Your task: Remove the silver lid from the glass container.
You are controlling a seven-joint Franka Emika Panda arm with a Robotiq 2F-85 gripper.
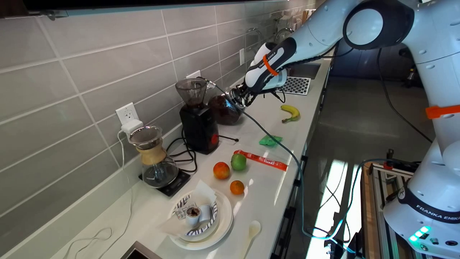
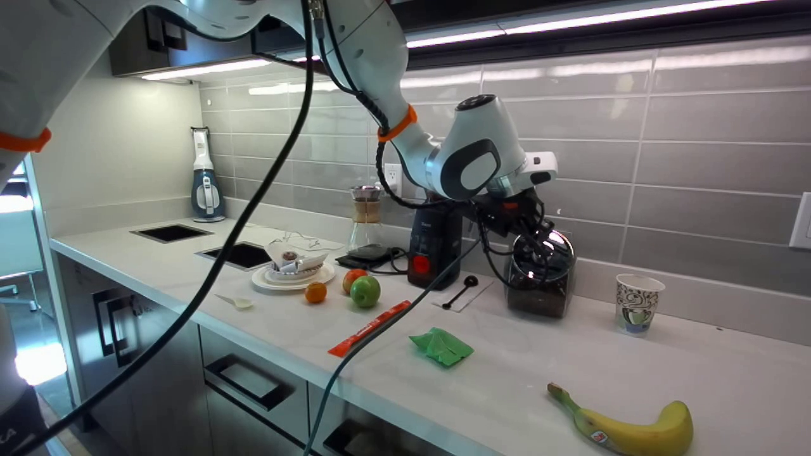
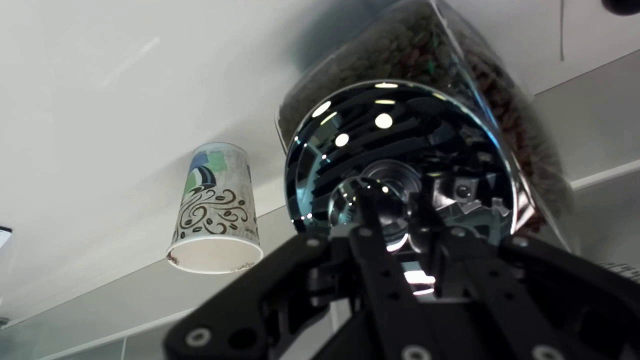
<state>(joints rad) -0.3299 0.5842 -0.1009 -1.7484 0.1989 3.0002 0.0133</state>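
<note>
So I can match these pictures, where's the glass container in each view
In an exterior view, the glass container sits just above centre, right of the black grinder.
In an exterior view, the glass container is right of centre, left of the paper cup.
In the wrist view, the glass container is upper right.
Shared landmark: the silver lid, in all three.
</note>
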